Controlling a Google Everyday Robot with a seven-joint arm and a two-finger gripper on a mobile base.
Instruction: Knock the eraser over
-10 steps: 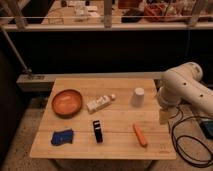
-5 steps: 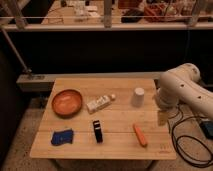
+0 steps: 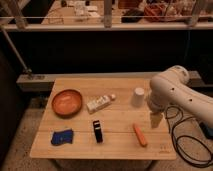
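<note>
The eraser (image 3: 97, 131) is a small black block standing upright on the wooden table (image 3: 120, 107), near the front edge and a little left of centre. My white arm (image 3: 172, 92) comes in from the right. My gripper (image 3: 156, 120) hangs over the table's right side, well to the right of the eraser and apart from it. It is just above and to the right of an orange stick-shaped object (image 3: 140, 135).
An orange bowl (image 3: 67, 102) sits at the left, a white tube (image 3: 100, 103) in the middle, a white cup (image 3: 138, 97) beside my arm, and a blue object (image 3: 62, 137) at the front left. Black cables (image 3: 187, 142) lie on the floor at the right.
My arm has edged slightly left over the table's right side. The eraser and other objects have not moved.
</note>
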